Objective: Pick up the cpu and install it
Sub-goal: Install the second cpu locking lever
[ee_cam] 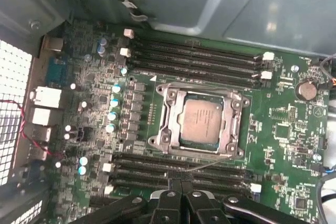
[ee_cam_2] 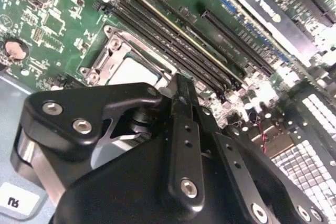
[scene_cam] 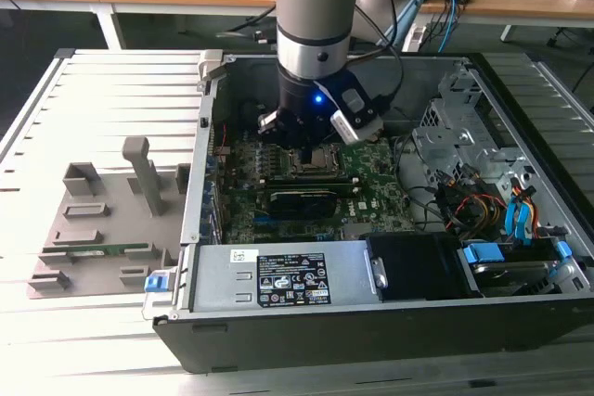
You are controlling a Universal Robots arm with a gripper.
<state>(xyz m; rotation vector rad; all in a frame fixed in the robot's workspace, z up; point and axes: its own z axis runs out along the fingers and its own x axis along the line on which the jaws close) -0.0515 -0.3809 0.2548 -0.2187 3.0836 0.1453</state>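
Note:
The cpu (ee_cam: 201, 120), a flat square chip with a dull silvery top, lies inside the metal-rimmed socket frame (ee_cam: 167, 113) on the green motherboard (ee_cam: 294, 156). In the second wrist view the cpu (ee_cam_2: 131, 72) shows as a pale plate just beyond the fingers. My gripper (ee_cam: 181, 183) hangs above the board beside the socket, over the memory slots, its two black fingers pressed together with nothing between them. In the exterior view the gripper (scene_cam: 304, 141) hovers right over the socket (scene_cam: 310, 160) in the open computer case.
Black memory slots (ee_cam: 194, 59) run on both sides of the socket. A power supply (scene_cam: 278, 280), drive cage (scene_cam: 469, 141) and cables (scene_cam: 464, 206) line the case walls. A grey fixture plate (scene_cam: 93, 229) with a green memory stick lies on the table on the exterior view's left.

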